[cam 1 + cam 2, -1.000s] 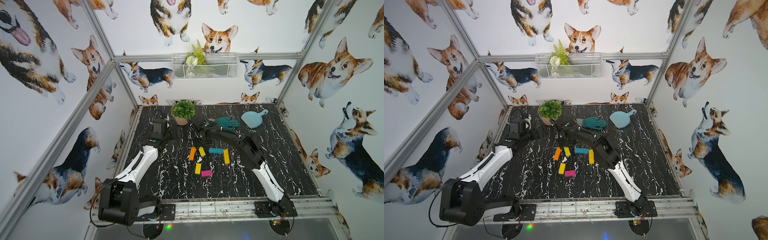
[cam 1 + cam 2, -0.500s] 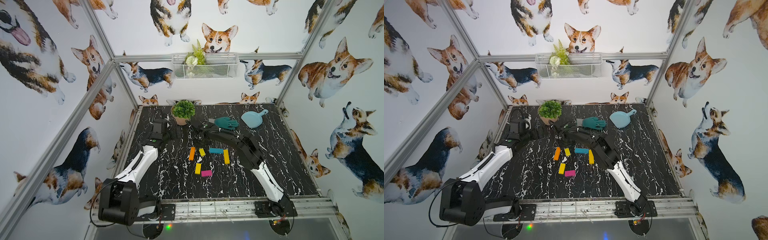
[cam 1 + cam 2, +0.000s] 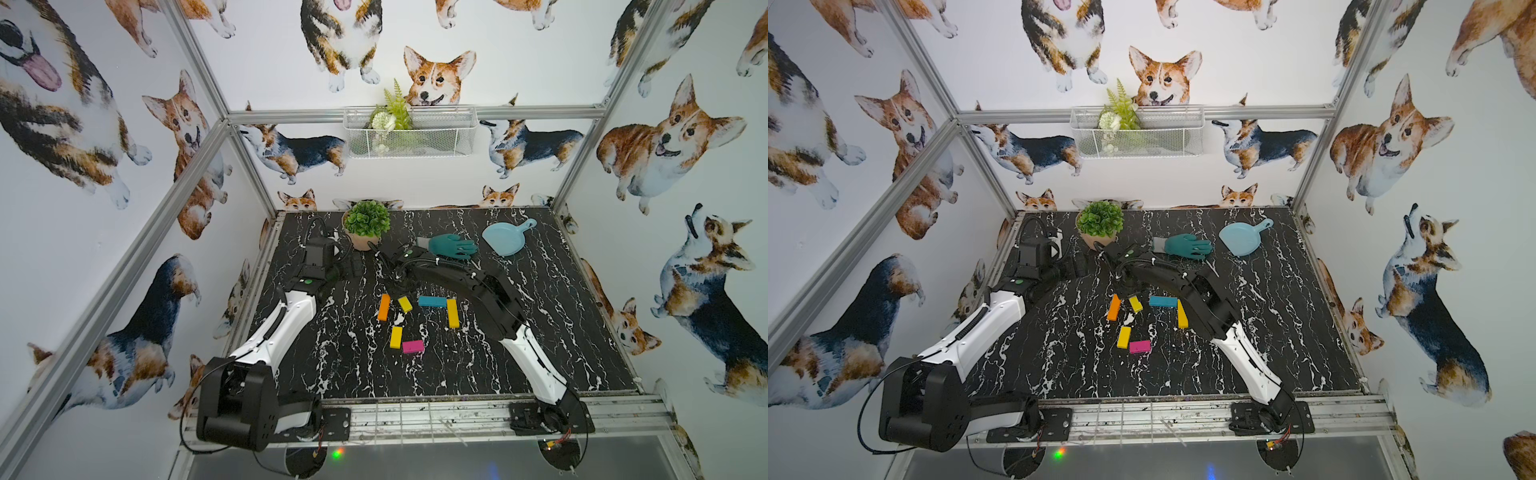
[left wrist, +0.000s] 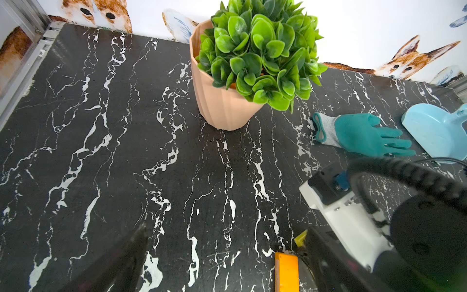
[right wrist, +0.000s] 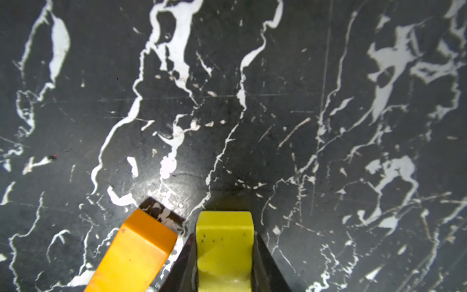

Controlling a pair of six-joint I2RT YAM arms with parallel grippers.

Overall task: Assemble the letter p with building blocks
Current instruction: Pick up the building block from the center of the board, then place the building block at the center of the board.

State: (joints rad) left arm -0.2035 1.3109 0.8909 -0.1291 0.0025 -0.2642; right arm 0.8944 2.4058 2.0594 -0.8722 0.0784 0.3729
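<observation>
right wrist view | right fingers [image 5: 262,260] pinch a matte yellow block [image 5: 224,247], edges rounded | glossy orange block [image 5: 136,255] alongside | veined black table [image 5: 252,101] | left fingers [image 4: 121,263] wide

You will find no readable text, label, brand, number or sign on anything in these views.

table [image 3: 540,353]: black marble | on it: blocks [image 3: 412,346], plant pot [image 3: 362,241], glove [image 3: 451,246], pan [image 3: 503,239]
</observation>
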